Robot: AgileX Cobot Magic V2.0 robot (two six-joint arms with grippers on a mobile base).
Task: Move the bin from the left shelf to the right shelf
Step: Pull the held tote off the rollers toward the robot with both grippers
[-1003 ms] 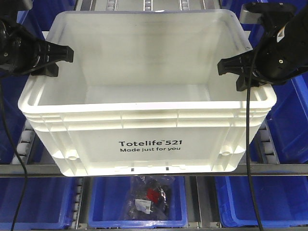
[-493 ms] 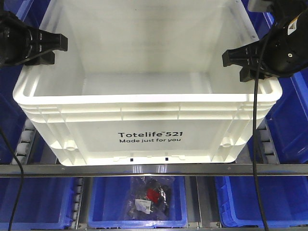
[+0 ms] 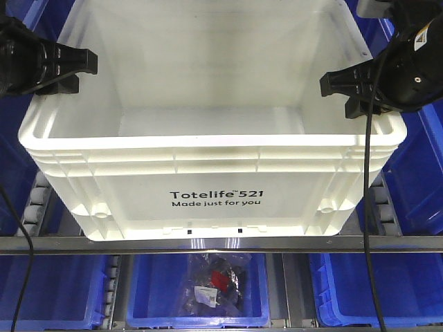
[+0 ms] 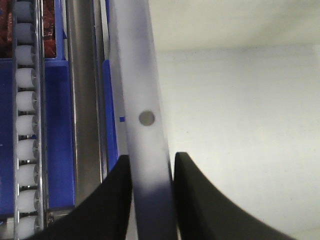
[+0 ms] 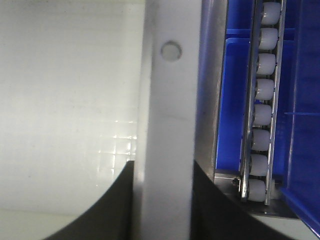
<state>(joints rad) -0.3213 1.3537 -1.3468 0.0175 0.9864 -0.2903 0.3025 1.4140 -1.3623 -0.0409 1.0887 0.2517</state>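
Held the left rim of the big white plastic box (image 3: 214, 173) tight in the left black gripper (image 4: 150, 200). Held the right rim tight in the right black gripper (image 5: 162, 200). Filled the near middle, just over the grey metal rail (image 3: 221, 244), above small blue plastic bins (image 3: 62, 290).

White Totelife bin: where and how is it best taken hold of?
By the rims of its two side walls, from above, one gripper per side. The bin is wide and open-topped, and each thin upright wall suits a pinch, as the left gripper and right gripper show.
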